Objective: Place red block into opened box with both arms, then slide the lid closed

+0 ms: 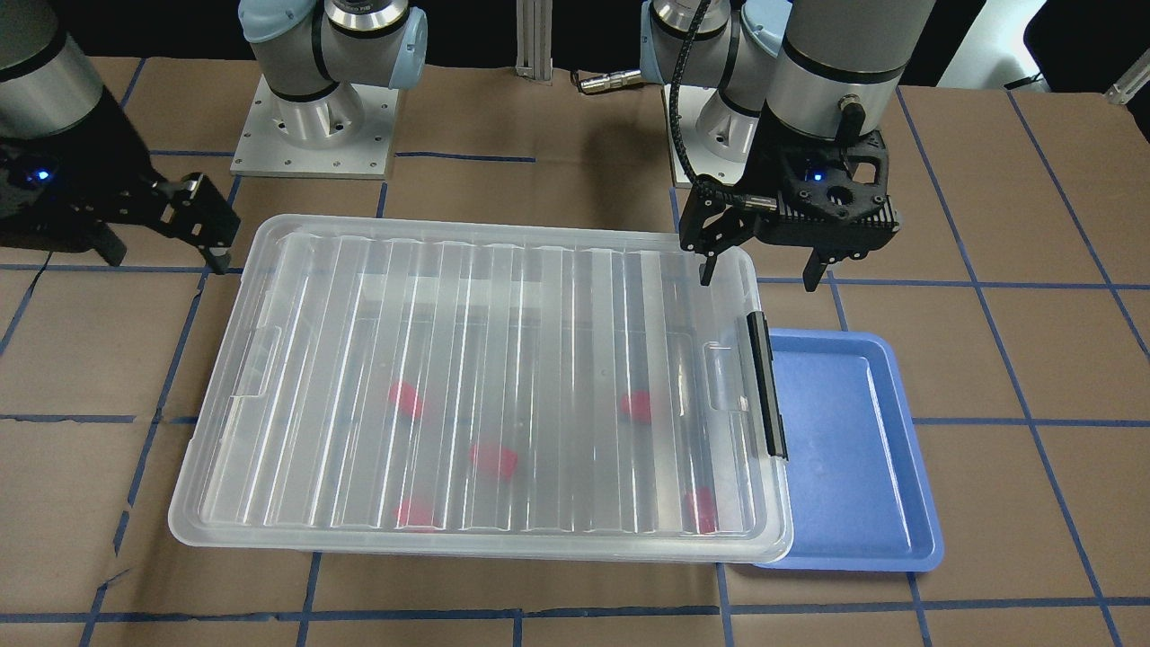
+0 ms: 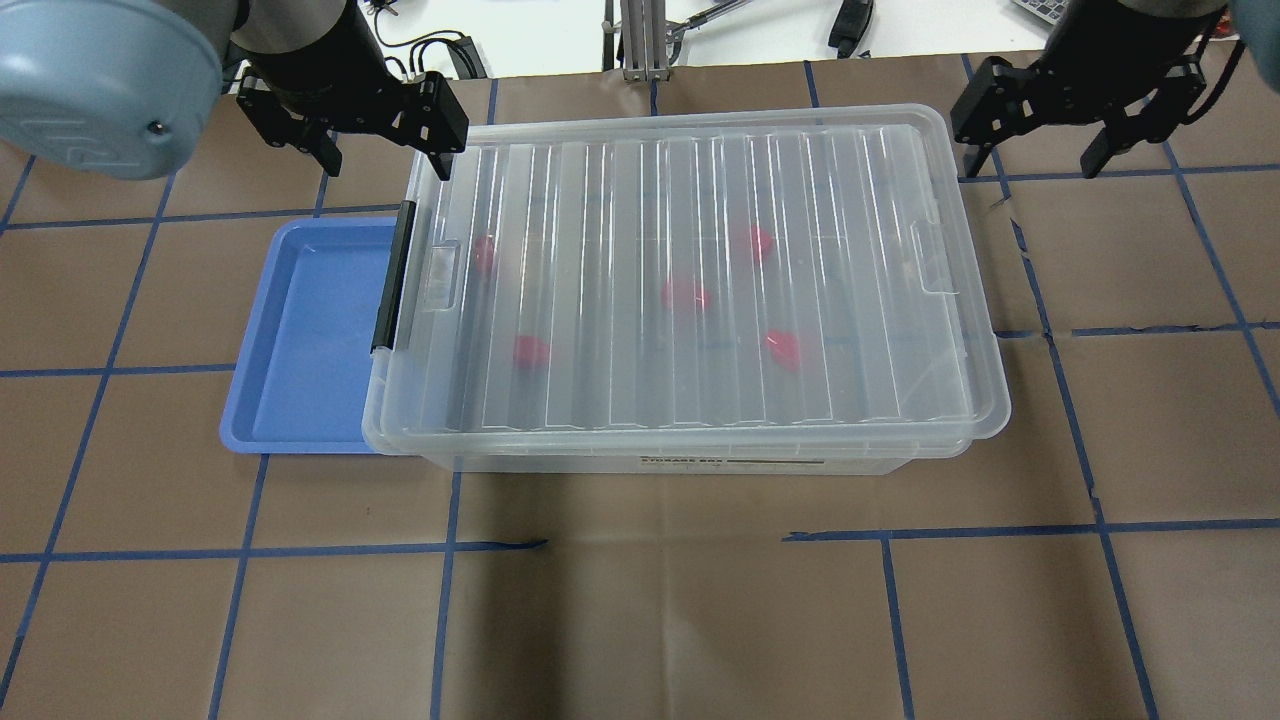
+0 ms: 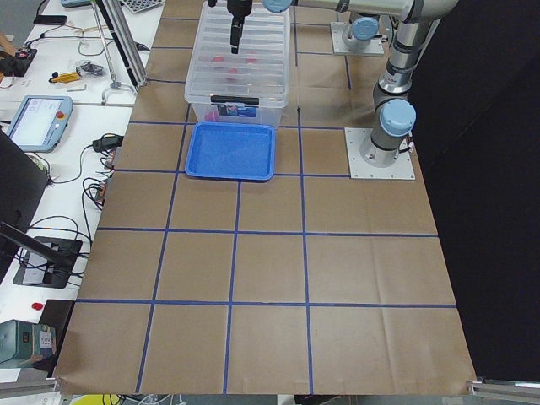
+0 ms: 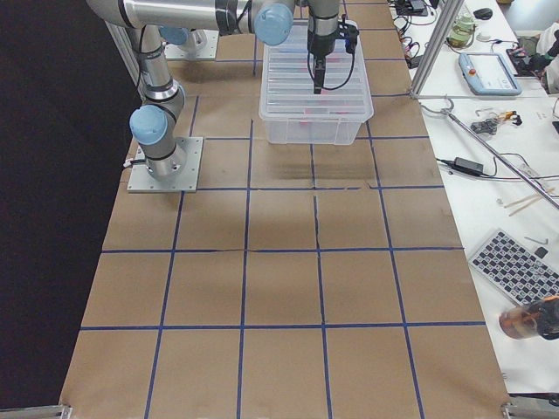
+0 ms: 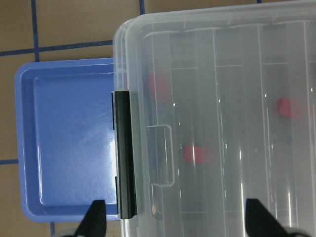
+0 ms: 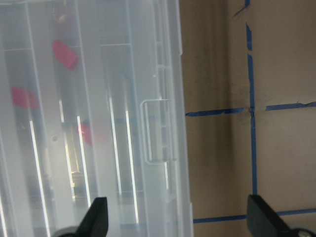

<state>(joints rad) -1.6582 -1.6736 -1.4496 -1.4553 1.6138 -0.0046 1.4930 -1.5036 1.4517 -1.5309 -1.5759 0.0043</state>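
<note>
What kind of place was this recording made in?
Most likely a robotics lab workcell. The silver-grey left robot arm and right robot arm are bolted to a table covered in brown paper gridded with blue tape, and a white side bench carries a grey touchscreen pendant and a chequered keyboard.

- Lid [image 2: 700, 200]: clear, ribbed, lying flat, covering the box [image 2: 560, 465].
- Box: clear shallow bin, black latch [image 2: 392, 280] at its 9 o'clock end, seen from overhead.
- Red blocks [image 2: 686, 296]: five inside, blurred under the lid.

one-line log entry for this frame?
lid: over box | red blocks: five inside | left gripper: open, empty | right gripper: open, empty | blue tray: beside box
</note>
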